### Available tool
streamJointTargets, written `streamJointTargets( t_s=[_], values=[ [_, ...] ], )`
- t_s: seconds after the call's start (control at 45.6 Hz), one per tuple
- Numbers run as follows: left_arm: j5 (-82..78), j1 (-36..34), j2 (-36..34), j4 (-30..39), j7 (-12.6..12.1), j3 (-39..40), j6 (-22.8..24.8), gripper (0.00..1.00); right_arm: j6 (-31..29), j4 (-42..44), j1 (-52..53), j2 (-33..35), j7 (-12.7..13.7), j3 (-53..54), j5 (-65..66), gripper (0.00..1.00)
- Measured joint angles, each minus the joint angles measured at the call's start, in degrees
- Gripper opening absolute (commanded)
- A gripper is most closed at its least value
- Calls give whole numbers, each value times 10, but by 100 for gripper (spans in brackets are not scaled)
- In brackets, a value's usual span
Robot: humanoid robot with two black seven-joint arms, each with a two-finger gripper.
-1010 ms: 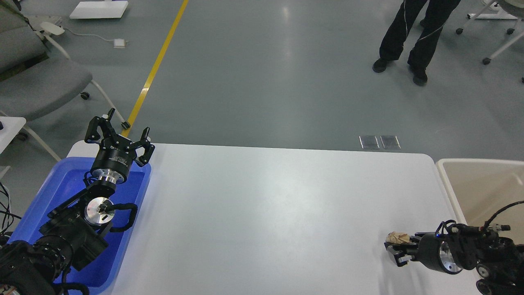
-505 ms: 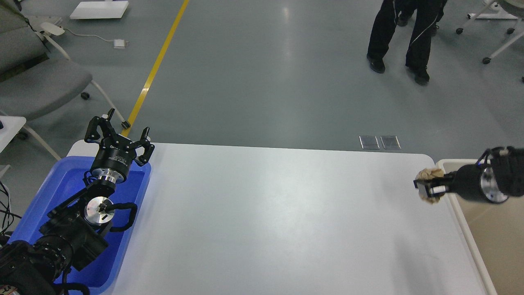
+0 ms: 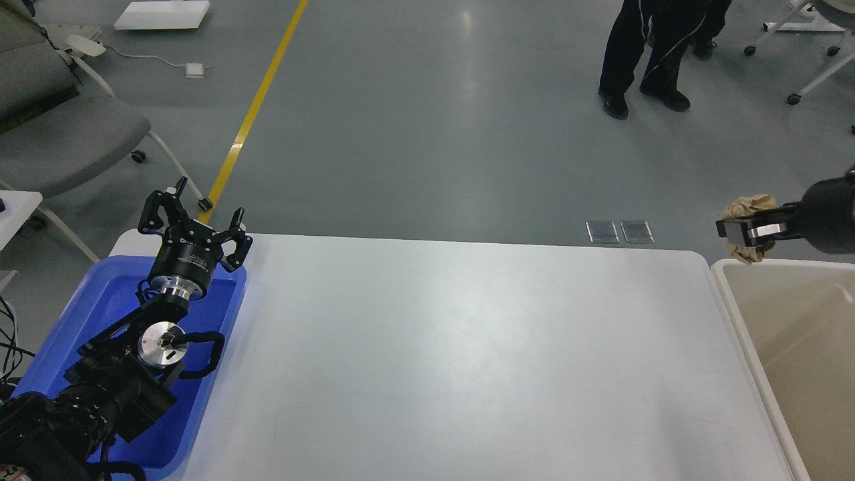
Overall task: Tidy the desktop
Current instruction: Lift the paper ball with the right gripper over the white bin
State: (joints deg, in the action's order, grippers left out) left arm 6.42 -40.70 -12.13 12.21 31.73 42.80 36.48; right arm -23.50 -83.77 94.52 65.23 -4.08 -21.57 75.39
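The desktop (image 3: pixel 454 347) is a wide white tabletop with rounded corners, bare across its surface. My right gripper (image 3: pixel 745 229) is raised at the right, beyond the table's far right corner and above the far rim of the beige-white bin (image 3: pixel 735 314). It is shut on a crumpled brown paper ball (image 3: pixel 749 207). My left gripper (image 3: pixel 194 217) is open and empty, held above the far end of the blue plastic tray (image 3: pixel 100 300) at the table's left.
A person's legs (image 3: pixel 651 53) stand on the grey floor beyond the table. A grey chair (image 3: pixel 60 133) is at the far left, with a yellow floor line (image 3: pixel 257 107) beside it. Chair wheels show at the top right.
My right gripper has lifted the paper ball from the table's near right and carried it up and right, over the bin's far rim. The left arm has not moved. The person has shifted.
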Motion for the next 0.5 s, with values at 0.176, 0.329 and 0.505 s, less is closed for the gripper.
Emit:
streamJointTargets(
  t_s=[0.176, 0.329, 0.505],
  values=[
    [0, 0, 0, 0, 0, 0, 0, 100, -2, 25, -6, 28, -1, 2, -16, 0],
    [0, 0, 0, 0, 0, 0, 0, 100, 14, 79, -38, 45, -11, 3, -66, 0],
    [0, 0, 0, 0, 0, 0, 0, 100, 40, 155, -101, 51, -26, 6, -177, 0]
  ],
)
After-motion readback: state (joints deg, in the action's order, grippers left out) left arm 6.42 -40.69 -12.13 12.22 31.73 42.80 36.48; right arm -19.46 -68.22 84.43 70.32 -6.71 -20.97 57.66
